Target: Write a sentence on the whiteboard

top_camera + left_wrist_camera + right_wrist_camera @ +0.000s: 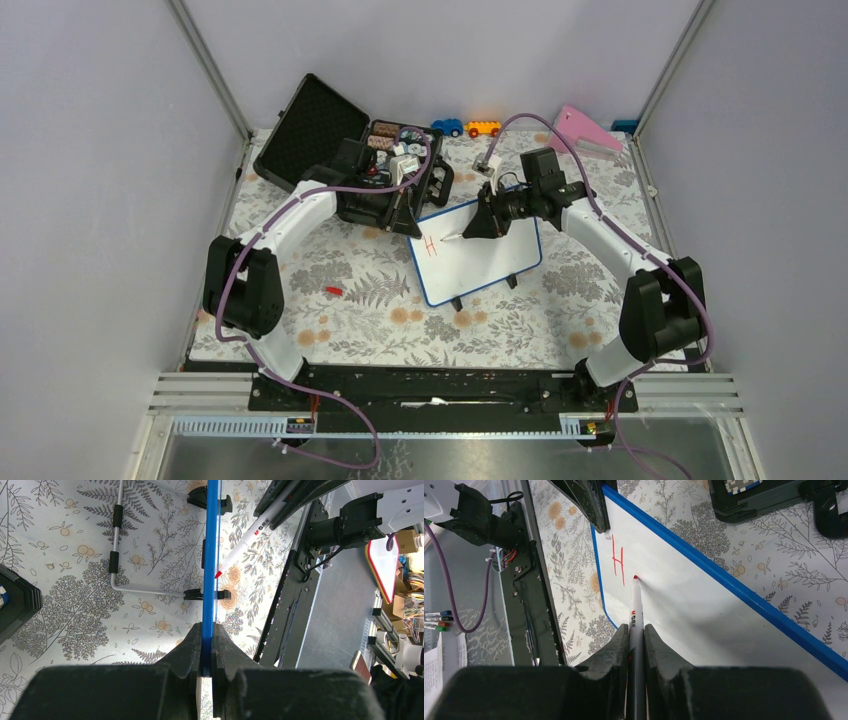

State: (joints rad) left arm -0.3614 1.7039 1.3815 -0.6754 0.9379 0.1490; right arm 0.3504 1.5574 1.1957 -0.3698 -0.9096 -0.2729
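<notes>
The right claw [636,627] is clamping a white marker [637,600] between its two fingers, with the barrel sticking straight out ahead of them. The marker's red tip is pressing on the whiteboard [694,615], just beside a red H [618,564], the only letter of the sentence showing on it. The H is sitting near the board's left end, close to the corner where the other arm is holding on.

The left claw [207,639] is closing tight on the board's thin blue frame, gripping its far edge at that left corner. From that wrist the board is showing edge-on as a blue line, with two small black feet and a bent wire stand behind it.

From above, the whiteboard [490,262] is standing in the middle of the flowery worktop [350,320], between the two arms and turned a little askew. An open black case [325,135] is lying just behind the left claw [405,215]. A small red cap [334,290] is lying on the worktop to the board's left, well apart from it. A blue toy car [448,127] and an orange one [484,128] are sitting at the far edge.
</notes>
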